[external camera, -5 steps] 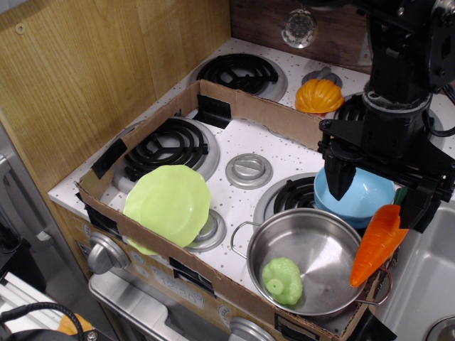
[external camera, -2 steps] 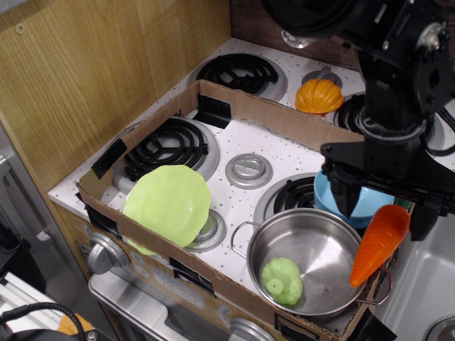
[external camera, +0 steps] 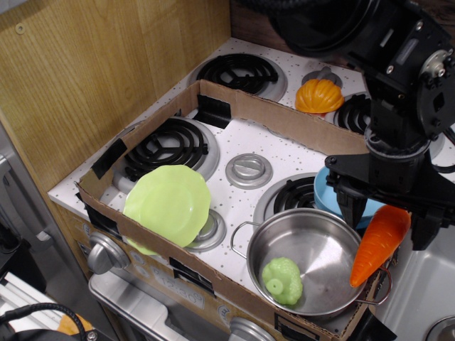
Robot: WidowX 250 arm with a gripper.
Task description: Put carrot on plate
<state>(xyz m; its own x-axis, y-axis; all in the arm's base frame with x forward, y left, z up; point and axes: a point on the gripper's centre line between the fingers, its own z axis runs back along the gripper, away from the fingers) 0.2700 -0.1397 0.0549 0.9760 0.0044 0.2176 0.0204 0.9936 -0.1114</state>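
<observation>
The orange carrot (external camera: 375, 247) leans point-down against the right rim of the steel pot (external camera: 311, 250), its green top hidden behind the arm. My black gripper (external camera: 389, 222) is open and low over the carrot's thick upper end, one finger (external camera: 352, 208) to its left and the other finger (external camera: 425, 229) to its right. I cannot tell whether the fingers touch the carrot. The lime-green plate (external camera: 168, 204) lies at the front left of the stove, far from the gripper, tilted on a burner and a knob.
A low cardboard wall (external camera: 264, 115) rings the stove top. The pot holds a green toy (external camera: 282, 279). A light blue bowl (external camera: 326, 196) sits mostly hidden under my arm. An orange pumpkin toy (external camera: 319, 96) sits beyond the wall. A sink lies at right.
My gripper has moved right and down, from over the blue bowl to astride the carrot's thick end. The carrot and plate have stayed put.
</observation>
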